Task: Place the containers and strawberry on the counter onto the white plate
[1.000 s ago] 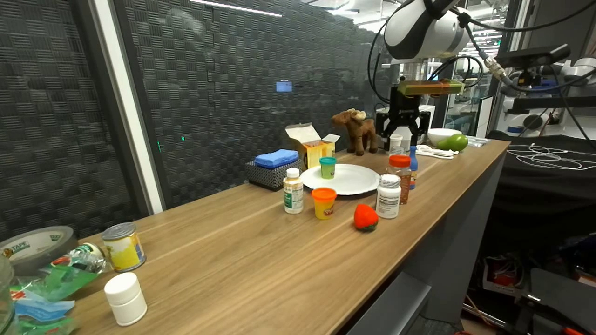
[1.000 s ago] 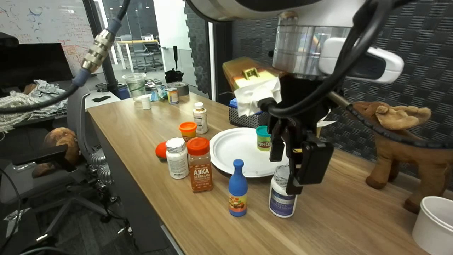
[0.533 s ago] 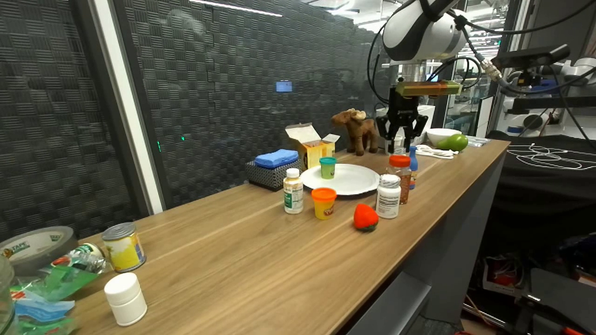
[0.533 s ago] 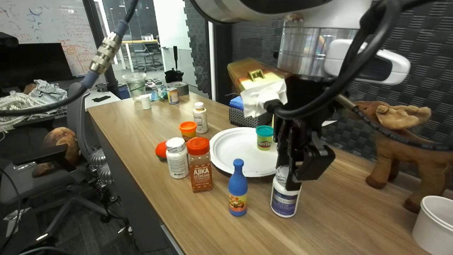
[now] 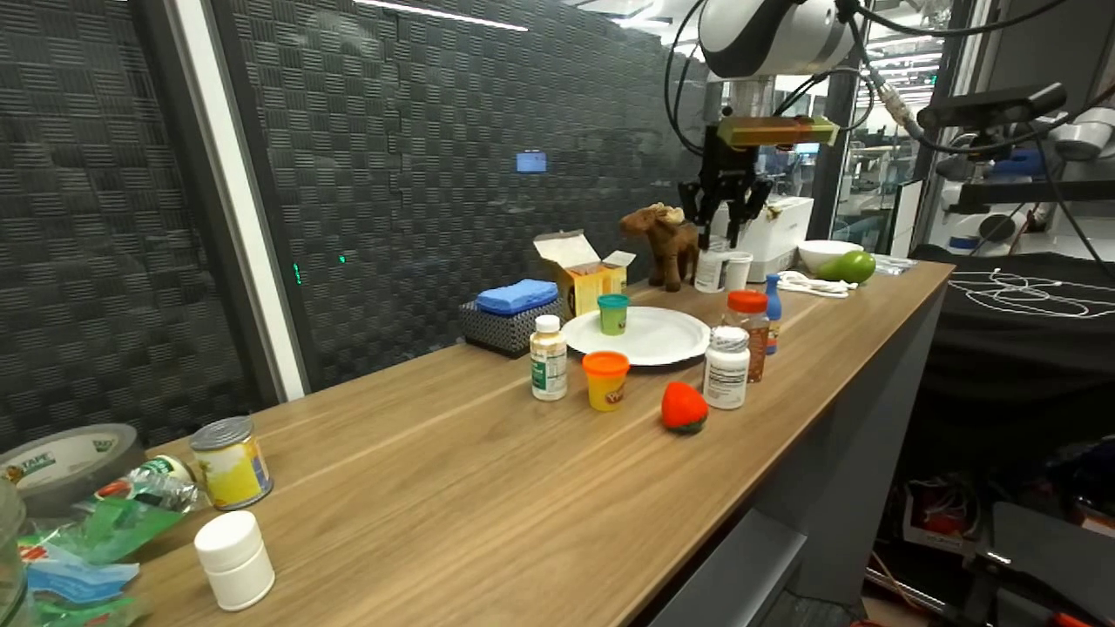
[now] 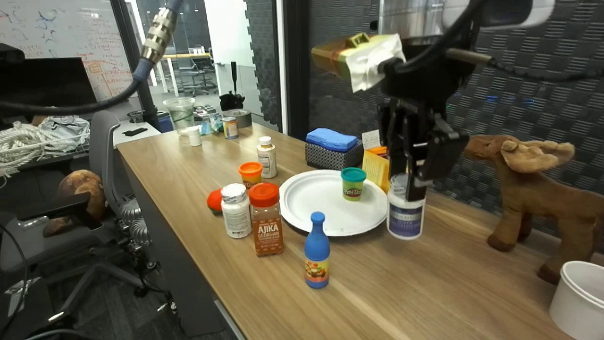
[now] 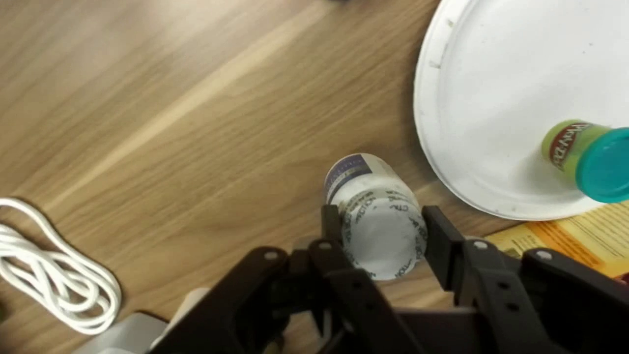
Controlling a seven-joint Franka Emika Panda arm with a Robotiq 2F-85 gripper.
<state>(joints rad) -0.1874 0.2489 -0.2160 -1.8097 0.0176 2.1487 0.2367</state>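
Observation:
My gripper (image 7: 381, 231) is shut on the cap of a white bottle with a purple label (image 6: 406, 215). It holds the bottle above the counter (image 6: 377, 302), beside the white plate (image 6: 325, 208). A green tub with a teal lid (image 6: 353, 185) stands on the plate; it also shows in the wrist view (image 7: 575, 145). On the counter stand an orange-lidded yellow tub (image 5: 606, 383), a pale green-labelled bottle (image 5: 549, 361), a white bottle (image 5: 726, 374), a red-lidded spice jar (image 6: 267, 222) and a blue bottle (image 6: 317, 252). The red strawberry (image 5: 684, 407) lies in front of them.
A toy moose (image 6: 533, 174) and a white cup (image 6: 578, 302) stand near the arm. An open yellow box (image 5: 592, 283) and a patterned box with blue cloth (image 5: 514, 313) are behind the plate. A white cable (image 7: 54, 275) lies on the counter. A can (image 5: 231, 461) and white tub (image 5: 235, 562) stand far off.
My gripper has closed on the purple-labelled white bottle and raised it off the counter. It has shifted toward the wall side. The other containers, strawberry and plate have not moved.

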